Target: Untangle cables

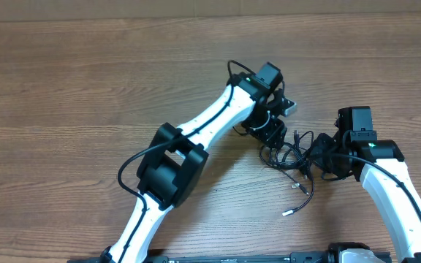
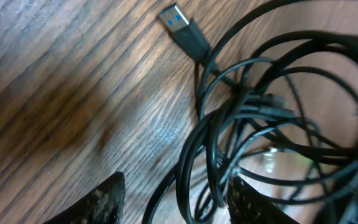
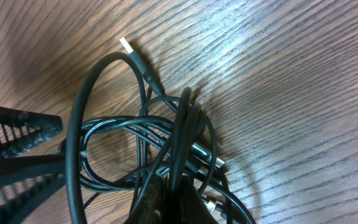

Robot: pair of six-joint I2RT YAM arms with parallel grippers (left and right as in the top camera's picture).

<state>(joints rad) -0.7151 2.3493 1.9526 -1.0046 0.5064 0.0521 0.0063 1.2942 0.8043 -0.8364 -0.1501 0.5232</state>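
Inside the right pincer (image 3: 166,200) — clamped tight — sit the cables (image 1: 292,155); left pincer (image 2: 176,196) gapes around their loops.

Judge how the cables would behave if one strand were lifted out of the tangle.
Probably floppy: the cables lie in loose, overlapping loops, so a lifted strand would likely sag. The strands cross several times, so pulling one would probably drag the others along. They look thin and light; the plug might trail and snag.

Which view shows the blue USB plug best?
Left wrist: the USB plug lies close, whole, blue insert visible. Overhead shows only tiny plug ends; right wrist shows a pale-tipped plug, no blue visible.
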